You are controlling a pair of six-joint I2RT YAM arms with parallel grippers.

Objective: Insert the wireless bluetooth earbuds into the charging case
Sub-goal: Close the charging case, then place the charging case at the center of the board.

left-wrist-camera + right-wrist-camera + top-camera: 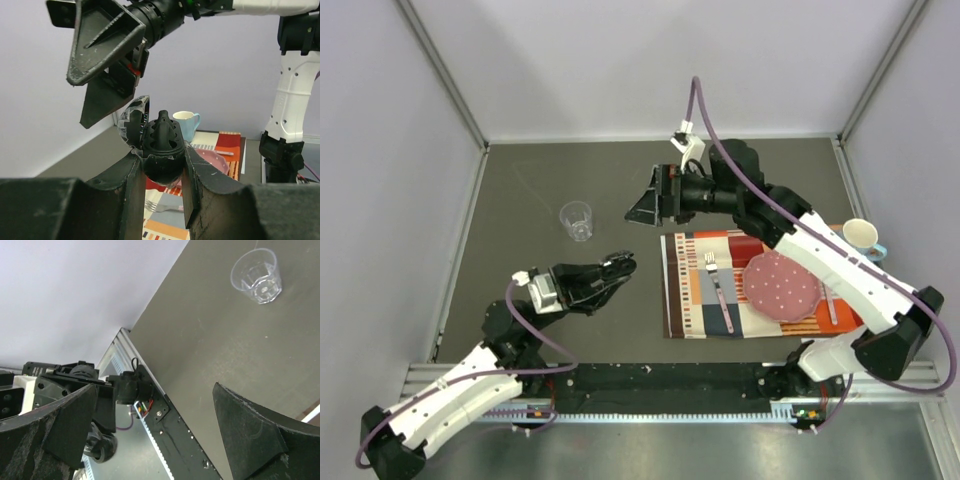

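Note:
In the left wrist view my left gripper (161, 155) is shut on the rounded black charging case (160, 172), which it holds up off the table. The case's lid (134, 122) is swung open to the left. A small black earbud (163, 131) sits in the top of the case, its tip pointing up. My right gripper (100, 65) hangs open just above and left of the case, with nothing between its fingers. From above, the left gripper (620, 265) is mid-table and the right gripper (645, 205) a little beyond it. I see no other earbud.
A clear plastic cup (576, 220) stands on the grey table left of the right gripper. A striped placemat (695, 300) at right carries a fork (717, 290) and a pink dotted plate (780, 285). A white mug (861, 236) stands at the far right.

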